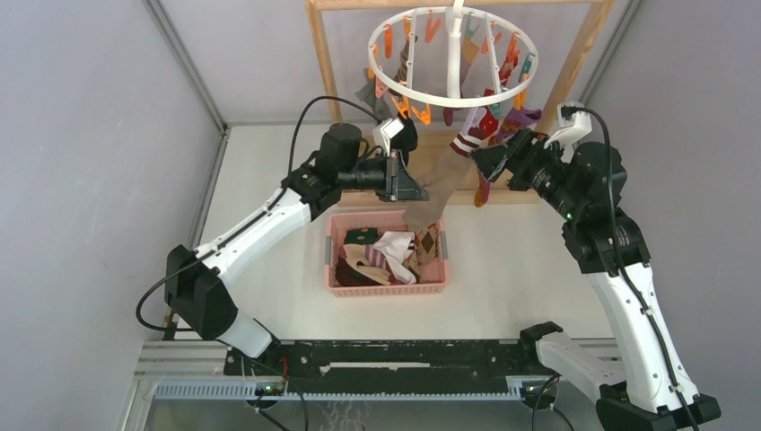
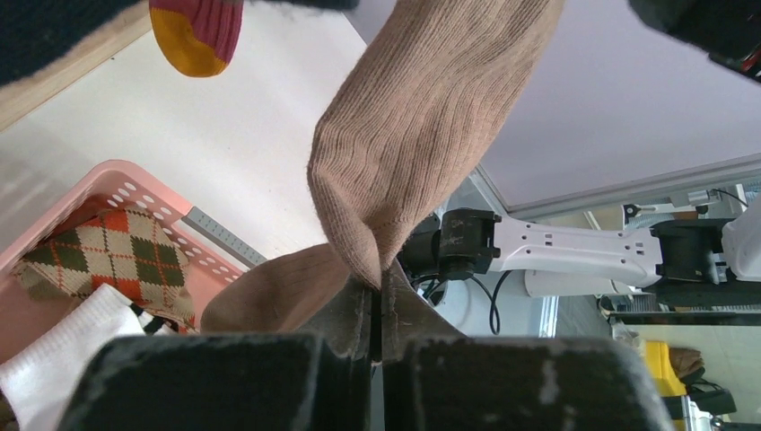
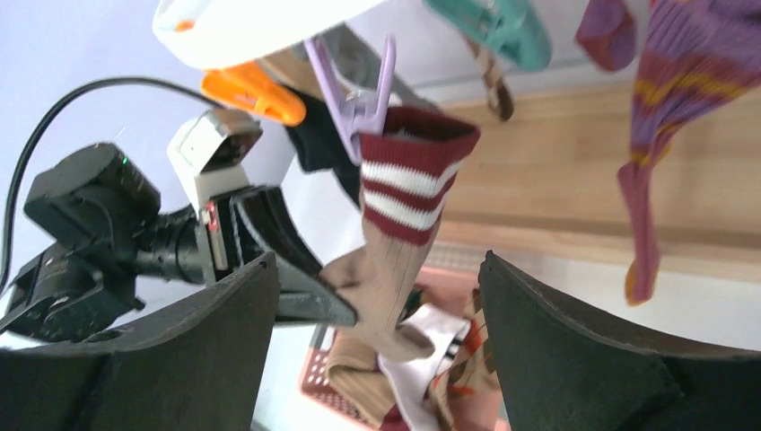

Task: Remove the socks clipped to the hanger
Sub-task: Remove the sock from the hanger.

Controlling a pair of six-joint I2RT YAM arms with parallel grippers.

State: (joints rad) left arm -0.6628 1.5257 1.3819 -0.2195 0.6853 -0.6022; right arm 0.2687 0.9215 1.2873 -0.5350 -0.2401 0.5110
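Observation:
The round white hanger point(image 1: 453, 54) hangs at the top centre with several socks on orange and teal clips. A tan sock with a red and white striped cuff point(image 1: 446, 180) hangs from a lilac clip point(image 3: 354, 99) on the hanger's rim point(image 3: 242, 22), its foot reaching down to the pink basket. My left gripper point(image 1: 415, 187) is shut on the middle of this tan sock point(image 2: 422, 135), fabric pinched between its fingertips point(image 2: 377, 296). My right gripper point(image 1: 485, 162) is open and empty just right of the sock, whose cuff point(image 3: 408, 180) shows between the spread fingers point(image 3: 377, 269).
The pink basket point(image 1: 330, 260) below holds several socks, among them a brown argyle one point(image 2: 117, 251) and a white one. A purple striped sock point(image 3: 682, 81) and others still hang on the hanger. The wooden frame rack point(image 1: 325, 63) stands behind.

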